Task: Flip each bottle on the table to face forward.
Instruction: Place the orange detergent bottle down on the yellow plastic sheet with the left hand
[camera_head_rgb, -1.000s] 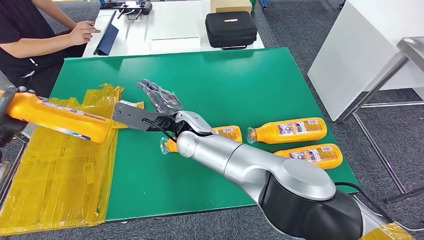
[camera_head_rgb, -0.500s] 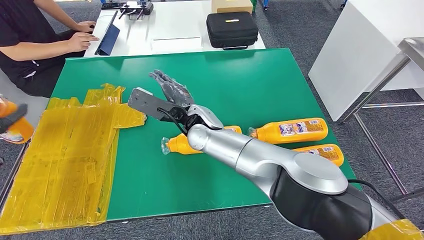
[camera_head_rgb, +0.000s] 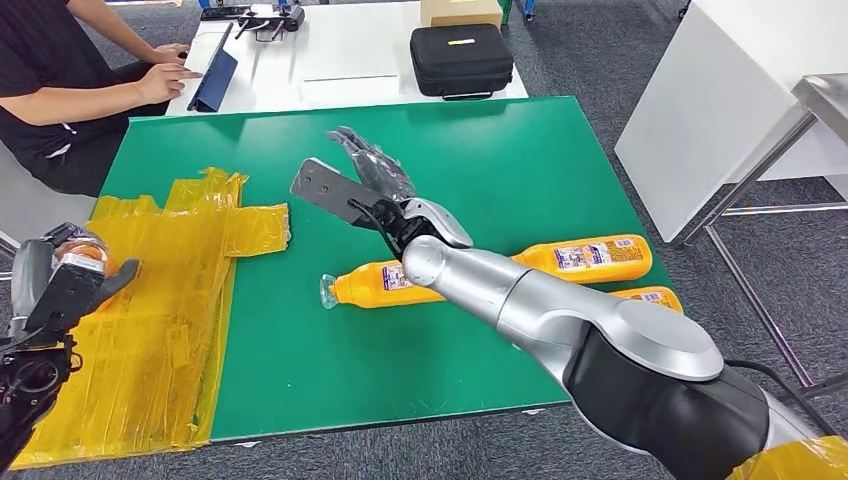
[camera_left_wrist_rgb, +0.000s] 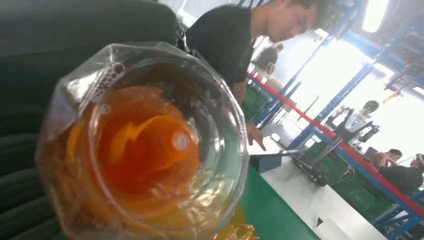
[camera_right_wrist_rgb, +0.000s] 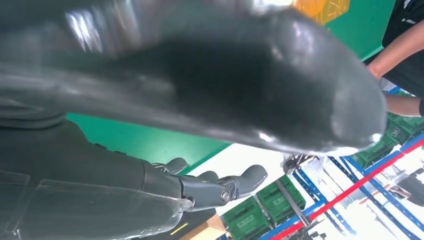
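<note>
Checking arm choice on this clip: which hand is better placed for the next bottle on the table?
Right. The right hand is open above the mat, near the bottle, while the left hand already holds one off the table's edge.

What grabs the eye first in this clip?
The silver right arm sweeps across the green table, its right hand spread above it, holding nothing. Orange bottles lie on their sides beneath the arm. At the table's left edge, the left hand grips another bottle over yellow plastic sheeting.

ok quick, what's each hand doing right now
Left hand: holds an orange bottle.
Right hand: open, fingers spread above the green table, holding nothing.
</note>
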